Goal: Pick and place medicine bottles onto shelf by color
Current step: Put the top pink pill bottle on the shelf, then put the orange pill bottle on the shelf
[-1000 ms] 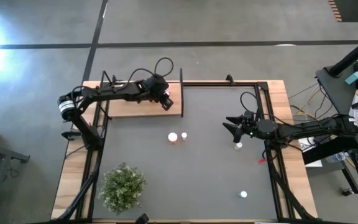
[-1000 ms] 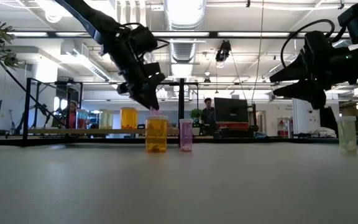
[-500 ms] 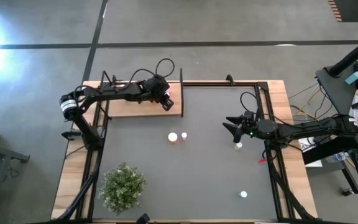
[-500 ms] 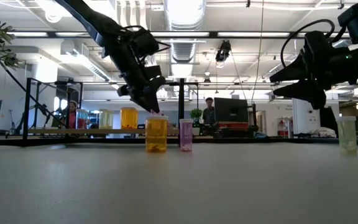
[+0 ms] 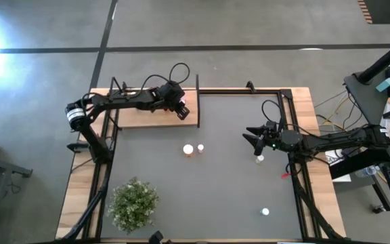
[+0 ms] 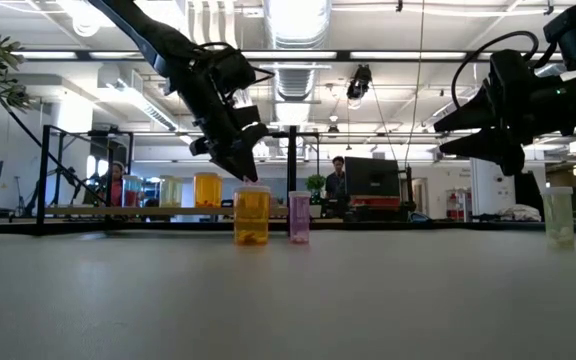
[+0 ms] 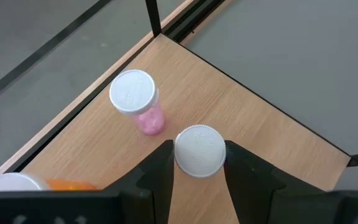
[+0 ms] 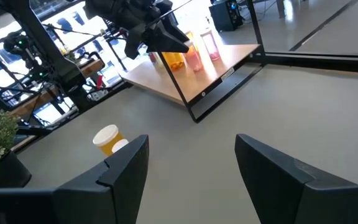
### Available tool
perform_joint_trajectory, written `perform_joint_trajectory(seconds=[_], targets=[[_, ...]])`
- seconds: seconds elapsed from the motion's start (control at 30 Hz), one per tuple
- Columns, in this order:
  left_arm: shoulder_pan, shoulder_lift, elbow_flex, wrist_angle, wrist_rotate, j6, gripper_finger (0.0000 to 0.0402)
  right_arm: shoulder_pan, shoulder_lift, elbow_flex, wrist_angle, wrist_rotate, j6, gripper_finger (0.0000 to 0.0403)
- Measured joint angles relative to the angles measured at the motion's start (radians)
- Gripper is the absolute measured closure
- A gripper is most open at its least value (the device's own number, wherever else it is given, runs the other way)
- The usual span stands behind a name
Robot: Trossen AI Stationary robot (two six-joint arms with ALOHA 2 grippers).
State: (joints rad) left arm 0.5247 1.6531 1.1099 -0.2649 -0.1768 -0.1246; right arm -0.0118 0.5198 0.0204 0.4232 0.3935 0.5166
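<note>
The left pincer (image 7: 199,171), over the light-wood shelf (image 5: 147,115) at the surface's far left corner, is closed tight on a white-capped bottle (image 7: 199,150) beside a pink bottle (image 7: 139,103) already standing there with an orange one. The right pincer (image 5: 252,136) hangs half open and empty near the right edge. Left to sort are an orange bottle (image 5: 189,150), a small pink bottle (image 5: 200,147) and two white ones on the dark grey surface (image 5: 208,196), which carries a green plant (image 5: 134,201); behind lies an open-plan room with desks and monitors.

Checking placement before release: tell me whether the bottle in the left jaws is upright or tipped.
Upright. In the left wrist view its round white cap faces straight up between the left gripper's jaws, above the shelf.
</note>
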Motion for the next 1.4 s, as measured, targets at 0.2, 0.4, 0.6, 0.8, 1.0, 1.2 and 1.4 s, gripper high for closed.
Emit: perform_joint_trajectory(seconds=[0.2, 0.4, 0.6, 0.8, 1.0, 1.2, 1.4], targets=[[0.0, 0.0, 0.0, 0.002, -0.001, 0.0, 0.0279, 0.0, 0.0, 0.0, 0.0, 0.0, 0.0, 0.0174], [0.0, 0.0, 0.002, 0.003, -0.005, 0.0, 0.0246, 0.0, 0.0, 0.0, 0.0, 0.0, 0.0, 0.0174], [0.0, 0.0, 0.006, 0.013, -0.004, 0.0, 0.0233, 0.0, 0.0, 0.0, 0.0, 0.0, 0.0, 0.0174], [-0.002, -0.015, 0.021, 0.012, -0.004, 0.002, 0.0232, 0.0, 0.0, 0.0, 0.0, 0.0, 0.0, 0.0174], [-0.01, -0.066, 0.026, 0.01, -0.003, 0.01, 0.0232, 0.0, 0.0, 0.0, 0.0, 0.0, 0.0, 0.0174], [-0.053, -0.121, 0.026, 0.002, 0.008, 0.01, 0.0232, 0.0, 0.0, 0.0, 0.0, 0.0, 0.0, 0.0174], [-0.122, -0.165, 0.026, -0.035, 0.009, 0.01, 0.0232, 0.0, 0.0, 0.0, 0.0, 0.0, 0.0, 0.0174]])
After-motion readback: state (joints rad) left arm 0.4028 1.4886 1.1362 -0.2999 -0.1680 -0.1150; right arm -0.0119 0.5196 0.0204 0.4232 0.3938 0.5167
